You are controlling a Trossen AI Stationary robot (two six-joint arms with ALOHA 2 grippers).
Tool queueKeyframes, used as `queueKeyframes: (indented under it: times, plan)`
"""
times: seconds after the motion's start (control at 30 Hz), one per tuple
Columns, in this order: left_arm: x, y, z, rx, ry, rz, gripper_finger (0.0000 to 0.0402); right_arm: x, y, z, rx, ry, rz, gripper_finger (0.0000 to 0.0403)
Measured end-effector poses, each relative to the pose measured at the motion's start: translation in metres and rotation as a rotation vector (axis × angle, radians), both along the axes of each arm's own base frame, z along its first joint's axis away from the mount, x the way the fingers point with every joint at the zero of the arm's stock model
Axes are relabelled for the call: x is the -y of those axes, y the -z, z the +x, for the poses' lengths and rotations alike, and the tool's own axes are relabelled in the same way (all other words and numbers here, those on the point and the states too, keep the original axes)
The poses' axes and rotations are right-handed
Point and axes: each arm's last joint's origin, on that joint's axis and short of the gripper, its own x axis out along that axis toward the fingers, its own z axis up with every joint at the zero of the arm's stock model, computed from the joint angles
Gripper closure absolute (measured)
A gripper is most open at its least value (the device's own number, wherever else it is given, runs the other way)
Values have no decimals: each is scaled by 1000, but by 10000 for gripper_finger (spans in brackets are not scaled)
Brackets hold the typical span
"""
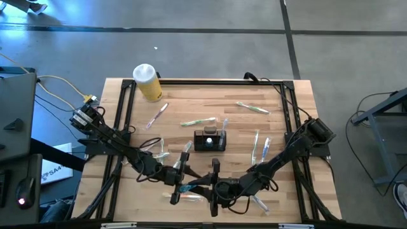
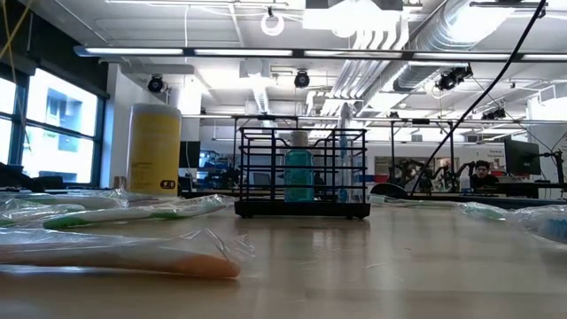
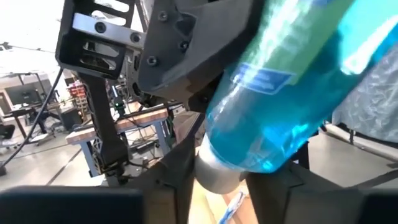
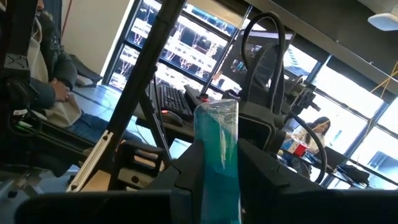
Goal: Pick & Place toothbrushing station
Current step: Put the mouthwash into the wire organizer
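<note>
A blue-green tube in a clear wrapper (image 1: 186,188) hangs above the table's near middle, between my two grippers. My left gripper (image 1: 188,181) is shut on it from the left, and my right gripper (image 1: 205,188) is shut on it from the right. The toothbrushing station (image 1: 210,140), a black slatted caddy, stands on its base at the table's centre (image 2: 301,173) with a blue bottle (image 2: 299,173) inside. Neither gripper shows in the low view. My left gripper (image 3: 217,186) has the tube's end with the grey-white cap (image 3: 217,177) between its two fingers. The blue body (image 3: 280,112) slants away past them, clear of the table. My right gripper (image 4: 217,174) pinches the wrapped tube's body (image 4: 216,155) between its two fingers. The fingers lie about level. The tube sticks out beyond them to its wrapped tip (image 4: 217,107), lifted clear.
A yellow jar with a white lid (image 1: 147,81) stands at the far left corner. Several wrapped toothbrushes lie scattered on the wood, one close to the low camera (image 2: 115,257) and others right of the caddy (image 1: 261,149). Black frame rails (image 1: 121,127) run along the table's edges.
</note>
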Motion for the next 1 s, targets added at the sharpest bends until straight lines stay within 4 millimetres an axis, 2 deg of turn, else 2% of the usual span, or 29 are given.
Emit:
queueKeyframes:
  times: [0.1, 0.6, 1.0]
  plan:
    - [0, 0, 0, 5, -5, 21, 312, 0, -1, 0, 4, 4, 16, 333]
    - [0, 3, 0, -17, -6, 38, 310, 0, 6, 0, -67, -1, -12, 327]
    - [0, 2, 0, -14, -4, 19, 311, 0, 11, 1, -100, 50, -32, 232]
